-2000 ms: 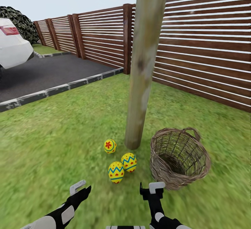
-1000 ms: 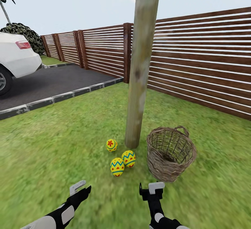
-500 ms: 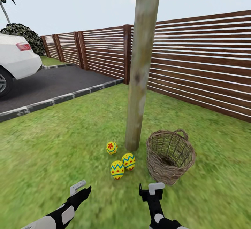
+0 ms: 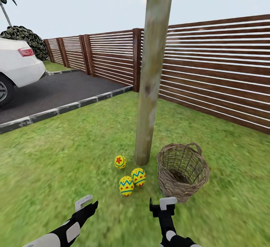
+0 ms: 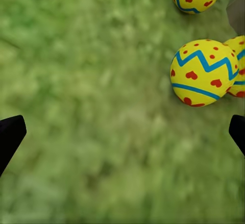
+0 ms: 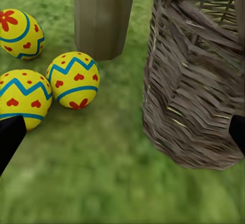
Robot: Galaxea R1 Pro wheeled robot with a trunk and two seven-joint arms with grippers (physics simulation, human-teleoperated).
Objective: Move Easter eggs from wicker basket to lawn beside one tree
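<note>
Three yellow Easter eggs lie on the lawn (image 4: 67, 153) at the foot of the tree (image 4: 150, 89): one with a red flower (image 4: 120, 161), and two with blue zigzags (image 4: 138, 176) (image 4: 126, 186). The wicker basket (image 4: 182, 172) stands upright just right of the trunk, and its inside looks empty. My left gripper (image 4: 84, 205) hangs open above the grass, short of the eggs (image 5: 204, 72). My right gripper (image 4: 163, 205) is open too, in front of the basket (image 6: 196, 81), with the eggs (image 6: 74, 80) and the tree (image 6: 103, 15) beyond it.
A brown slatted fence (image 4: 217, 70) runs behind the tree. The dark paved driveway (image 4: 56, 89) with a stone kerb lies at the back left, where a white car (image 4: 15, 67) is parked. Grass stretches out to the left and right.
The whole head view has pulled back and tilted up, so eggs, basket and trunk look smaller. Both arms keep their place in the picture. Eggs and basket have not moved on the grass.
</note>
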